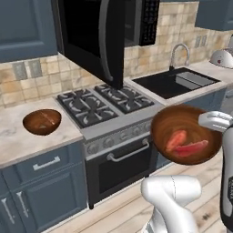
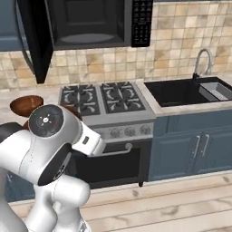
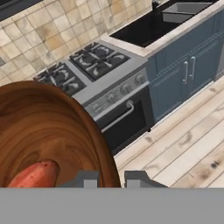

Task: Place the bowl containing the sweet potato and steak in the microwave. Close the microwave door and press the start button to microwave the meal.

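Microwave (image 1: 98, 27) above stove (image 1: 107, 107), door (image 1: 91, 38) swung open, cavity up and leftward of held bowl. Second bowl (image 1: 42, 121) rests on counter (image 1: 18, 141) left of stove. Bowl (image 1: 185, 134) held in air before oven, fingers (image 3: 110, 178) pinching its rim. Steak (image 1: 191, 148) and sweet potato (image 1: 175, 140) lie inside. Keypad writing unreadable.

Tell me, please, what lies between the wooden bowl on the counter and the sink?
In the left base view, the gas stove lies between the counter bowl and the sink. The open microwave door hangs above it.
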Available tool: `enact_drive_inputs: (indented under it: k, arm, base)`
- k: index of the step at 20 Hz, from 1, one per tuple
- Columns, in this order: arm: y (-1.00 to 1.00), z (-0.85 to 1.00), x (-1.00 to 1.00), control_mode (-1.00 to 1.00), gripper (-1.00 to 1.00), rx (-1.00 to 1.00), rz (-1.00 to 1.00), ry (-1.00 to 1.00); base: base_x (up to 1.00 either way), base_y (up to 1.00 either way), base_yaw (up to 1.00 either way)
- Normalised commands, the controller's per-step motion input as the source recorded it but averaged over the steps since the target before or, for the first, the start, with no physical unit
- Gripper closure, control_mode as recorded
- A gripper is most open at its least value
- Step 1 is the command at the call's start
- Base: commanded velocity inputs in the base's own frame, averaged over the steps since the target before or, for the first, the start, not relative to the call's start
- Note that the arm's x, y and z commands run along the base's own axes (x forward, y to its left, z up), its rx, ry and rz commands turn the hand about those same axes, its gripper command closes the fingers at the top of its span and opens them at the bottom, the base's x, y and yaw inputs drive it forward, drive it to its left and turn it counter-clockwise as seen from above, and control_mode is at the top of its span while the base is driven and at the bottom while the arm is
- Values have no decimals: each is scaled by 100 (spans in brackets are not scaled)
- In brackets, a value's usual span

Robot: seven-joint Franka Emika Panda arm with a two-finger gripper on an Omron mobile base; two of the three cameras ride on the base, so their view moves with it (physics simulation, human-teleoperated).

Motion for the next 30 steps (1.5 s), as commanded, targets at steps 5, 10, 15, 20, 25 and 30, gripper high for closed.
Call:
enact_drive_inputs:
  k: [5, 10, 15, 20, 25, 30]
  arm:
    - [0, 0, 0, 100, 100, 0, 0, 0]
    - [0, 0, 0, 100, 100, 0, 0, 0]
    - [0, 0, 0, 100, 100, 0, 0, 0]
    - [0, 0, 0, 100, 100, 0, 0, 0]
    - [0, 0, 0, 100, 100, 0, 0, 0]
    - [0, 0, 0, 100, 100, 0, 0, 0]
  base:
    - [40, -33, -4]
    - [61, -14, 22]
    - [60, -26, 35]
    - [50, -55, 34]
    - [36, -58, 31]
    - [35, -26, 32]
